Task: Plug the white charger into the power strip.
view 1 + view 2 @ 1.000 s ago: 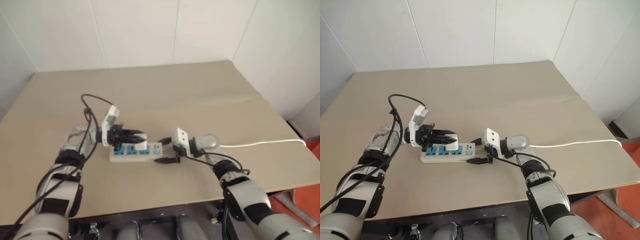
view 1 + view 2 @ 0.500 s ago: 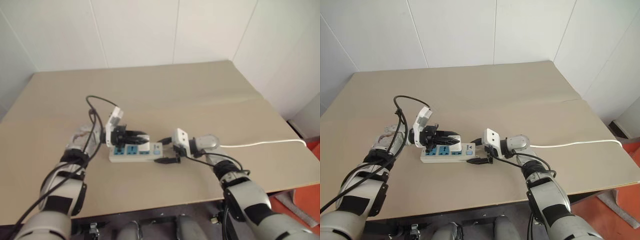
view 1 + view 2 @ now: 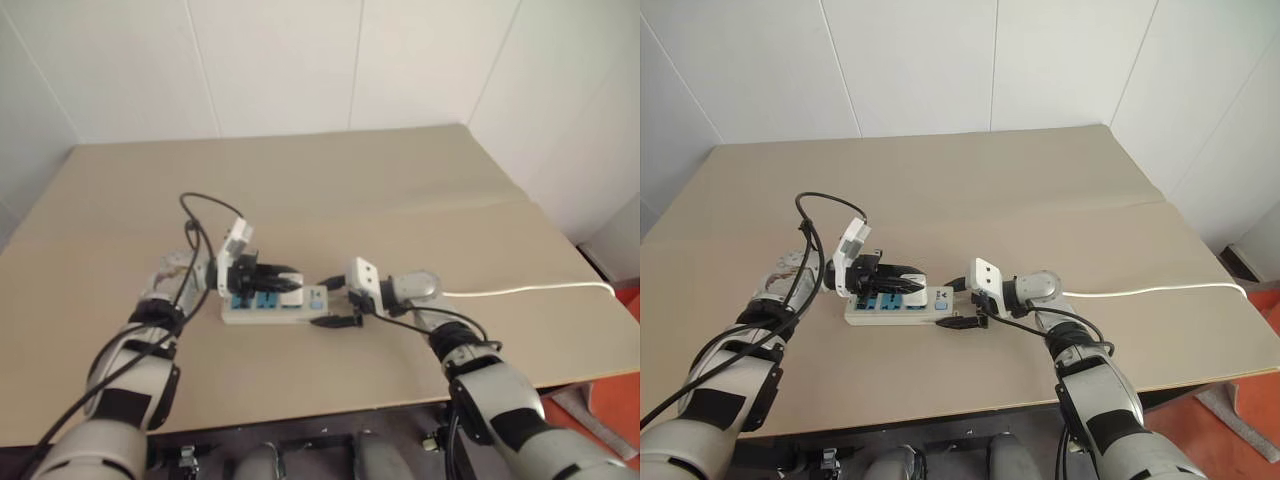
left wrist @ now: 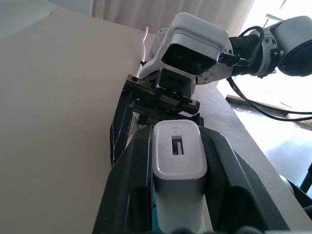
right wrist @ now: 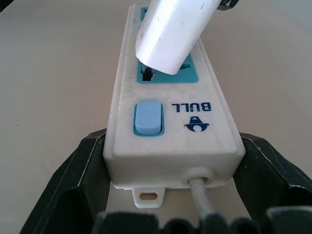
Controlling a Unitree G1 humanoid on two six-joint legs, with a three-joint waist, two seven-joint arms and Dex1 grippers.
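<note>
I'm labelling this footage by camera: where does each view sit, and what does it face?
Head, both eyes: looks down over both arms at the table and power strip.
Left wrist: looks along the left gripper, clamped on the white charger.
Right wrist: looks along the right gripper, gripping the strip's switch end.
Shared: both wrist views show the charger.

Soft, even daylight covers the tabletop (image 3: 400, 200) in the head views, with faint shadows under the arms and the power strip (image 3: 895, 306). The left wrist view is backlit: strong glare burns out its far corner (beyond the right arm), and the background there goes hazy. In the right wrist view the white charger (image 5: 173, 31) is slightly blurred.
</note>
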